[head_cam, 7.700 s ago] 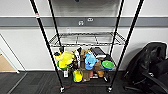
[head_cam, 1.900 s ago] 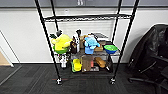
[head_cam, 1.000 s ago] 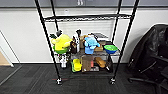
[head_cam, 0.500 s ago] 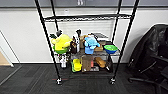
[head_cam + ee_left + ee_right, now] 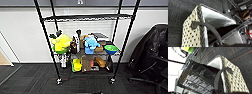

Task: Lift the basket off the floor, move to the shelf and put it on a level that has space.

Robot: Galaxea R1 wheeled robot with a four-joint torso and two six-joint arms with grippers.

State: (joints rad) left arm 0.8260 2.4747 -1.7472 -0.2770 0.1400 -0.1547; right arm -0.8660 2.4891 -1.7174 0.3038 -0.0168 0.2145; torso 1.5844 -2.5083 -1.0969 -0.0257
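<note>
The basket [image 5: 191, 36], beige woven mesh with a grey rim, hangs above the dark carpet floor [image 5: 178, 15] by its two dark handles. One handle [image 5: 209, 26] runs up to my left gripper [image 5: 218, 45], the other handle [image 5: 218, 77] to my right gripper [image 5: 216, 92]; both are shut on them. Black glossy contents [image 5: 199, 75] fill the basket [image 5: 233, 74]. Straight ahead in the head view stands the shelf [image 5: 47, 42], a black wire rack. Its upper level [image 5: 85, 17] is bare.
The rack's middle tier holds colourful toys [image 5: 61, 43] and a green bowl [image 5: 110, 48]; the bottom tier holds boxes and yellow items [image 5: 77, 65]. A black office chair [image 5: 152, 50] stands at the right. A white wall is behind the rack, and tan flooring [image 5: 3, 60] lies at far left.
A dark thing has come into view at the bottom edge of the head view over the last second. Since the earliest frame the camera has shifted, so more carpet now shows.
</note>
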